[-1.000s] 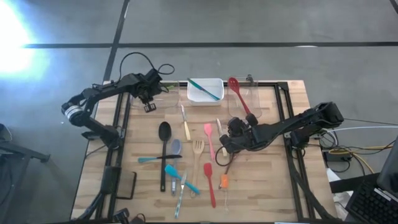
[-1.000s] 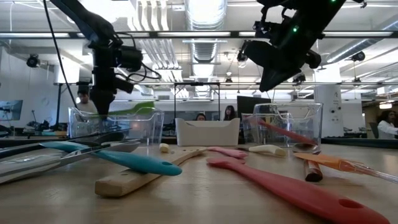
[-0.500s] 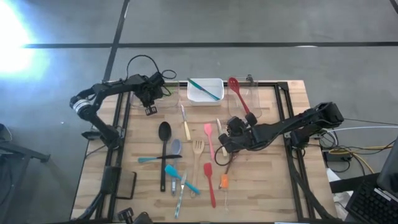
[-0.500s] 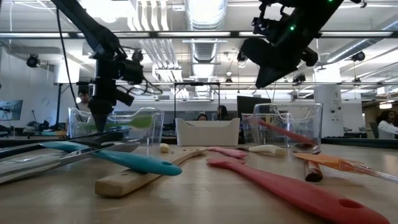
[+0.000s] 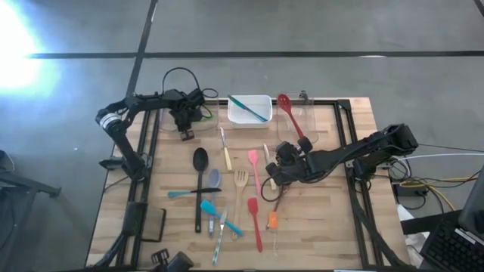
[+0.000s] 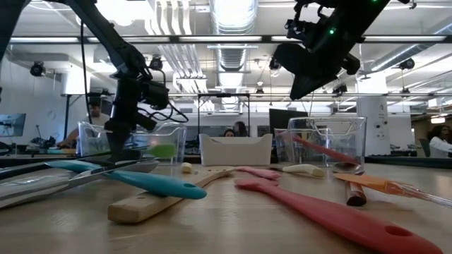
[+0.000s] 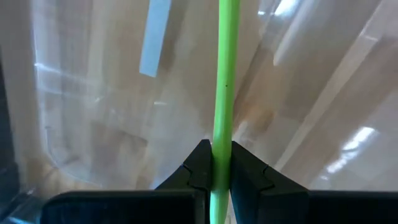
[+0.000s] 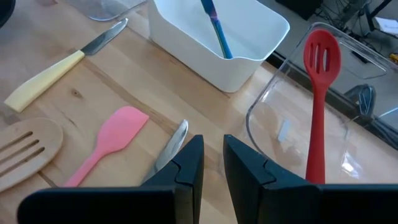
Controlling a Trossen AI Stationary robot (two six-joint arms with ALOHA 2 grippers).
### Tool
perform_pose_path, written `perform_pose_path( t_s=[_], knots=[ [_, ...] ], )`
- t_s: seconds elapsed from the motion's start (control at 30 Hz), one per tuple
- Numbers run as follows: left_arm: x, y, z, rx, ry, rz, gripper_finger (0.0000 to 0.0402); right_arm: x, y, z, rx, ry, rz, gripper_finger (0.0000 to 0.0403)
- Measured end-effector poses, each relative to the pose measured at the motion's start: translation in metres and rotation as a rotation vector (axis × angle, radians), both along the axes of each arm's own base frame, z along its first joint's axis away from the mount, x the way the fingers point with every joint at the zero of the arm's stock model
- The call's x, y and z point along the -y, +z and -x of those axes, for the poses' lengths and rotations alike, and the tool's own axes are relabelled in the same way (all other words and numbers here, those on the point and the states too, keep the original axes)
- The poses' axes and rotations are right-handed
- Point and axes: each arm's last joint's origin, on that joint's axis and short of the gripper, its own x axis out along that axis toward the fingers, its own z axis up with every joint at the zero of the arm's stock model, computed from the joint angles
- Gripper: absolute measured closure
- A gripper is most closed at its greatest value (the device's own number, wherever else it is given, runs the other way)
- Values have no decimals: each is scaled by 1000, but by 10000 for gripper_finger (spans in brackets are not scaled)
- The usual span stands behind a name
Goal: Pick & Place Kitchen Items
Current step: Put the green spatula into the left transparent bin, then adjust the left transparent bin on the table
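A green utensil (image 6: 162, 150) with a slim green handle (image 7: 225, 74) hangs low inside the clear tub (image 6: 131, 137) at the table's far left. My left gripper (image 5: 185, 130) is shut on it and points almost straight down. Over the table's middle right, my right gripper (image 5: 276, 177) hovers with its fingers (image 8: 189, 165) nearly together and nothing between them. Under and beside it lie a pink spatula (image 8: 109, 143), a wooden fork (image 8: 25, 152) and a knife (image 8: 169, 149). More utensils (image 5: 219, 204) are spread flat on the wooden top toward the near edge. My left gripper pinches the green handle (image 7: 221, 149) between its two fingers, coming from above, with the fingers across the handle. The utensil lies about level below the fingers, its green head (image 6: 164, 150) seen through the tub's clear wall. I cannot tell whether it touches the tub's floor.
A white tub (image 5: 249, 110) at the far middle holds a teal utensil (image 5: 249, 107). A second clear tub (image 5: 306, 117) at the far right holds a red slotted spoon (image 8: 318, 93) leaning on its rim. A black ladle (image 5: 200, 170) lies left of centre. People sit beyond the table.
My left gripper has gone down and a little toward the table's right, into the clear tub, tipping steeper toward straight down. The green utensil has sunk with it, from near the tub's rim to low inside it.
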Motion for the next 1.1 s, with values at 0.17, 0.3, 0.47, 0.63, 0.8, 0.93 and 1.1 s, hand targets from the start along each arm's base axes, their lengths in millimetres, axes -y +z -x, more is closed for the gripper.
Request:
perform_pose_path(
  t_s=[0.17, 0.3, 0.47, 0.63, 0.8, 0.93, 1.1],
  knots=[
    [-4, 3, -3, 35, 2, -45, 347, 0, 0, 0, 0, 0, 0, 350],
    [-5, 5, -3, 44, 2, -61, 302, 0, 0, 0, 0, 1, -1, 350],
    [-3, 8, -2, 39, 9, -75, 272, 0, 0, 0, -3, 3, -1, 350],
    [1, 19, 5, -41, 16, -63, 264, 0, 0, 0, -5, 5, -1, 350],
    [6, 41, 8, -24, 27, -93, 264, 0, 0, 0, -6, 6, 1, 350],
    [10, 65, 11, 61, 55, -150, 265, 0, 0, 0, -7, 6, 1, 353],
    [27, 101, 17, 227, 59, -199, 266, 0, 0, 0, -6, 6, 1, 351]
  ],
)
